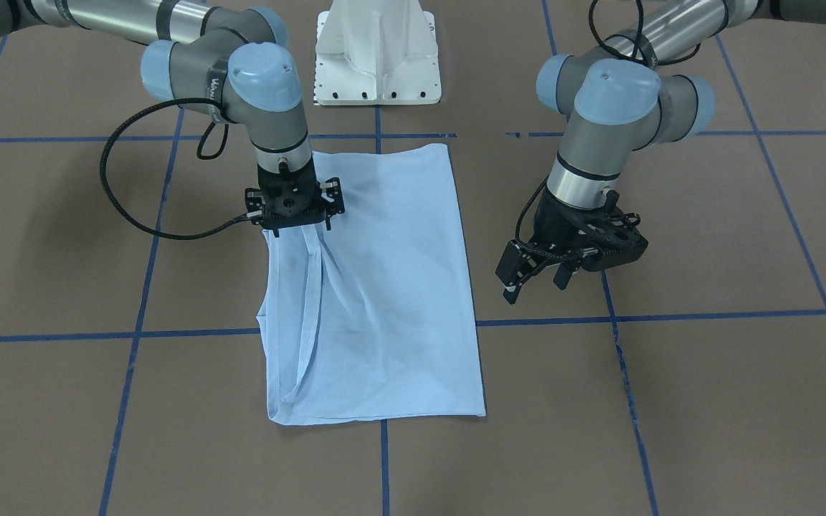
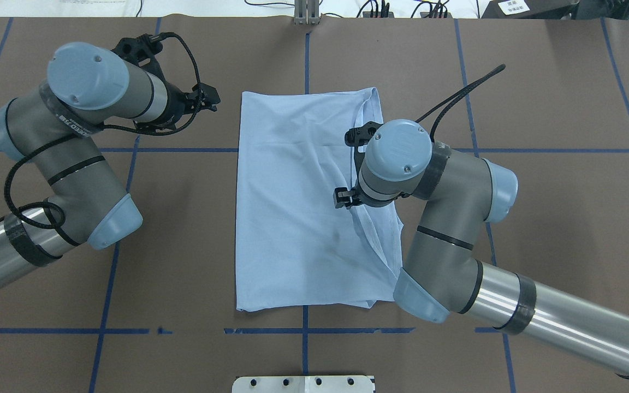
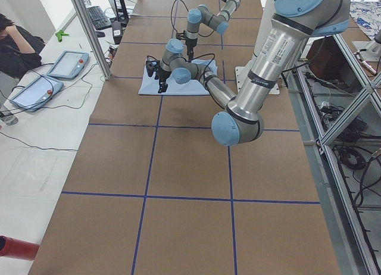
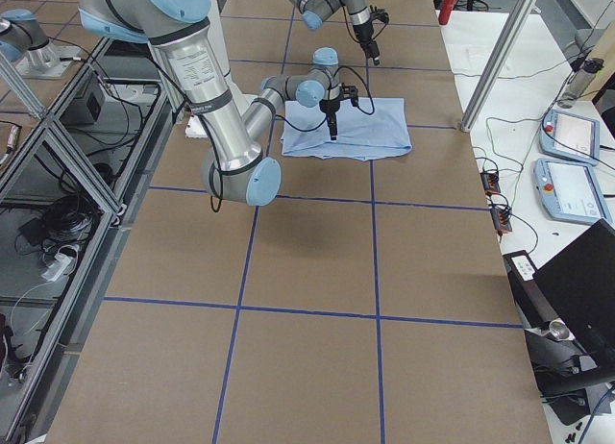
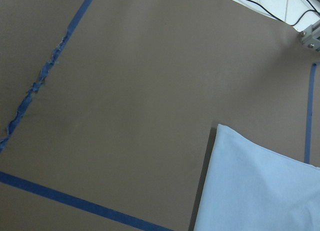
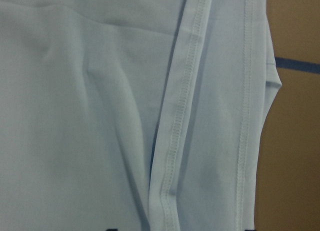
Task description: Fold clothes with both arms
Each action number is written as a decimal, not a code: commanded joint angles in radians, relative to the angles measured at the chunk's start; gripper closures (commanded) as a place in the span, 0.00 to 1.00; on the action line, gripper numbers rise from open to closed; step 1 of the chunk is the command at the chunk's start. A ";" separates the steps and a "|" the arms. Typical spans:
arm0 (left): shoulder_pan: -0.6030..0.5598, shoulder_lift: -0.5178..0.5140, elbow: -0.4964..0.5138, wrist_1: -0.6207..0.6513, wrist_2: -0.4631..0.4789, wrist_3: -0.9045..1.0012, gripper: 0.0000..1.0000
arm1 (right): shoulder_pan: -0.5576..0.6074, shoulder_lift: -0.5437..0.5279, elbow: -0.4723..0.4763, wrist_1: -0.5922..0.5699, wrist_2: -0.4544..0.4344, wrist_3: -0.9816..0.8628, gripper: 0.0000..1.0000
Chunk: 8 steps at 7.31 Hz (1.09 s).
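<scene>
- Overhead exterior view: the light blue T-shirt (image 2: 292, 207) lies on the brown table (image 2: 183, 245), about in the middle. It is already folded into a long, narrow shape. No sleeve, collar or print shows.
- The right gripper (image 1: 295, 223) points straight down onto the shirt, near the long edge on the robot's right side. Wrinkles in the cloth run toward it.
- Its fingertips are spread apart below its own body, and the right wrist view shows only two tiny dark bits at the bottom edge. So it is not pinching the cloth, but I cannot tell if it is touching it or not.
- The left gripper (image 1: 536, 285) hangs over bare table, beside the shirt but apart from it. Its two fingers are spread wide and hold nothing.
- The left wrist view shows one corner of the shirt (image 5: 250, 191) lying flat.
- I think the shirt is very light, soft and floppy. It will sag, bunch up and slide on the smooth table if it is pulled from just one spot.
- It will not break, but a folded layer could slip open.
- The stitched hems (image 6: 175, 131) look thicker than the rest, so they should be good to pinch.
- The best hold is probably two corners of one short end, one for each gripper. Grab all the layers together, then lift both at the same height so the cloth stays flat.
</scene>
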 commanded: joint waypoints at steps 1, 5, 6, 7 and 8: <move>0.000 0.000 0.000 0.000 -0.001 0.000 0.00 | 0.005 0.071 -0.108 0.000 -0.008 -0.071 0.33; 0.000 0.000 0.001 0.000 0.000 0.000 0.00 | 0.003 0.081 -0.172 -0.002 -0.002 -0.134 0.45; 0.000 -0.002 0.001 -0.002 -0.001 0.000 0.00 | 0.005 0.081 -0.172 -0.005 0.000 -0.135 0.45; 0.002 -0.003 0.000 0.000 0.000 -0.002 0.00 | 0.009 0.081 -0.172 -0.008 0.003 -0.143 0.46; 0.002 -0.003 0.000 0.000 -0.001 -0.006 0.00 | 0.016 0.072 -0.170 -0.008 0.006 -0.151 0.45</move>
